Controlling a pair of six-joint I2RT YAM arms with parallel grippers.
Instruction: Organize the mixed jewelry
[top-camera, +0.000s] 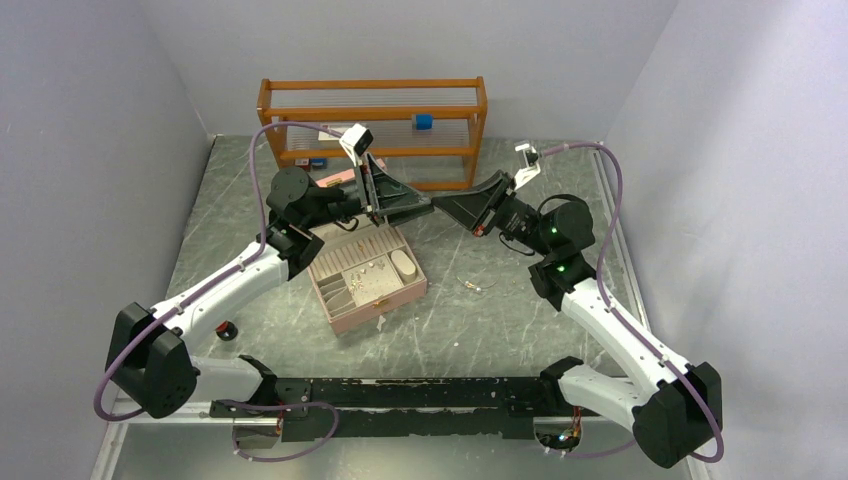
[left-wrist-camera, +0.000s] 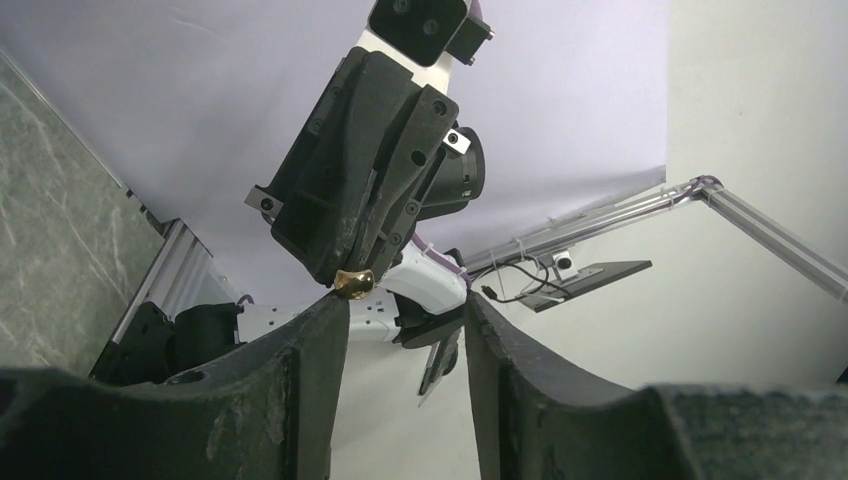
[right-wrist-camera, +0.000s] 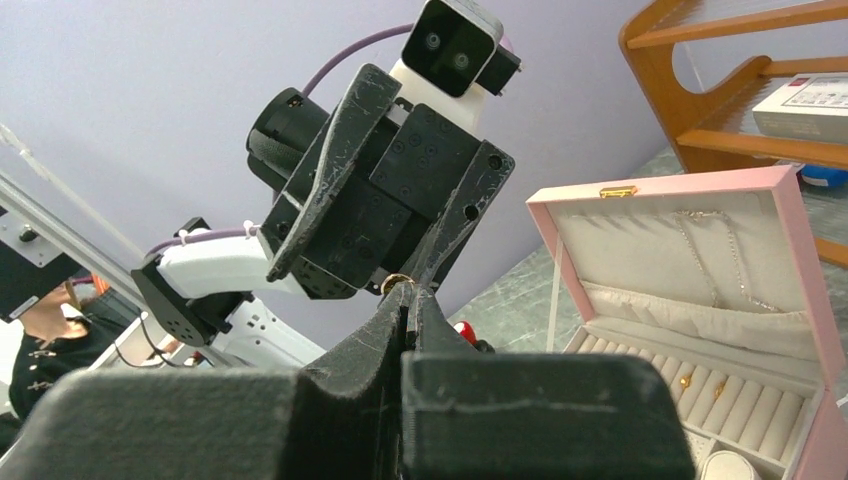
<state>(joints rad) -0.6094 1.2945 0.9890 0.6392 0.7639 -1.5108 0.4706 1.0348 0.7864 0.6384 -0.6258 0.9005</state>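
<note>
Pinching gold ring (right-wrist-camera: 395, 284) in right claw (right-wrist-camera: 408, 296), midair at 1 o'clock from open pink jewelry box (top-camera: 372, 313) on tabletop (top-camera: 500, 325). Holding left claw (left-wrist-camera: 405, 310) released, one fingertip (left-wrist-camera: 333, 306) against ring.

- Gold ring (right-wrist-camera: 396, 283), held in black jaws.
- Pink jewelry box (top-camera: 378, 311) below the jaws, cream lining.
- Grey table (top-camera: 480, 330), pale marbled streaks.
- Orange rack (top-camera: 372, 85), 1 blue block (top-camera: 423, 121).

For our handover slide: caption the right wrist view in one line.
Right gripper holds a gold ring up to the open left gripper, beside the open pink jewelry box.
</note>
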